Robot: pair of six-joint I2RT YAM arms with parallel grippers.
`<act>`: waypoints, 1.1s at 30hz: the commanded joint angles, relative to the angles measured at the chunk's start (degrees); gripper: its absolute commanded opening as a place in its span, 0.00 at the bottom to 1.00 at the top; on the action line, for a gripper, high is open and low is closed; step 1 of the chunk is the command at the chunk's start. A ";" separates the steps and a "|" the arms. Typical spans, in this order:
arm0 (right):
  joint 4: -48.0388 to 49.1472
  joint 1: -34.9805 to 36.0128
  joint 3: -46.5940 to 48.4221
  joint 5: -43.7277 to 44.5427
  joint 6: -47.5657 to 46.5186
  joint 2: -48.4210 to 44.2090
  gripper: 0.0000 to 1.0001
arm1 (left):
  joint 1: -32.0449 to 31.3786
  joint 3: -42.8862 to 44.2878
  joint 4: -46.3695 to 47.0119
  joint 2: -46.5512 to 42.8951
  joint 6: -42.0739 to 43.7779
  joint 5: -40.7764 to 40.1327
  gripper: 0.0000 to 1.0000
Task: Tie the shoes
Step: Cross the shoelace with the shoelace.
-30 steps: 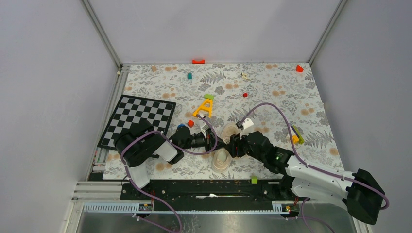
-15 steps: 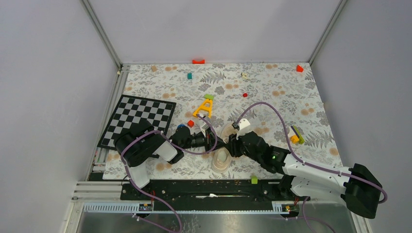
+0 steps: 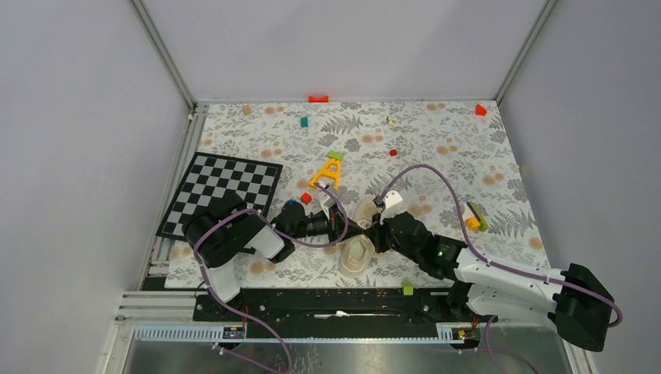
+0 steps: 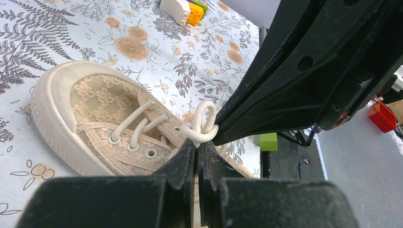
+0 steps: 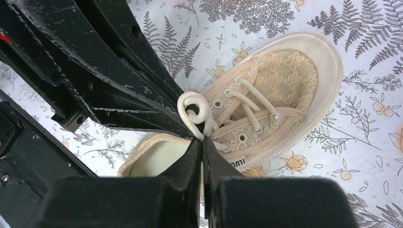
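Gripping the lace (image 4: 199,134) from both sides above the shoe (image 3: 355,257). Left pincer (image 4: 198,152) pressed together on the strand just below a small curled loop. Right pincer (image 5: 202,145) pressed together too, at the foot of that loop, apparently pinching lace as well. Tips almost touching. Shoe sole-down on the tabletop (image 3: 483,156), near the front edge, between the two arms and directly under the pincers.

Likely trouble, judging from this:
- Losing the loop. Small and loosely curled, so may uncurl into a straight strand on any outward pull instead of tightening into a knot.
- Clashing tips. With so little room between the pincers, risks knocking one grip loose with the other, or trapping the same stretch of lace twice.
- Gripping the wrong amount. Cannot tell one strand from two in the right pincer; with two, would cinch nothing.
- Moving the shoe. Light and unanchored, so could lift, tip onto its side or slide toward the edge under an upward or sideways tug.
- Dragging lace through the eyelets, leaving one end too short for a bow.
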 commanded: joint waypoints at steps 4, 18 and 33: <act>3.91 0.20 -2.57 0.69 2.40 -4.55 0.00 | 0.05 0.67 4.64 -0.15 -0.16 0.88 0.00; 8.61 -3.58 -4.96 -9.90 8.55 -3.47 0.00 | 0.14 0.09 4.64 -0.85 -0.14 0.81 0.00; 27.50 -16.74 -10.96 -33.22 20.40 7.24 0.00 | 0.15 -1.40 4.60 -1.74 -0.57 0.97 0.00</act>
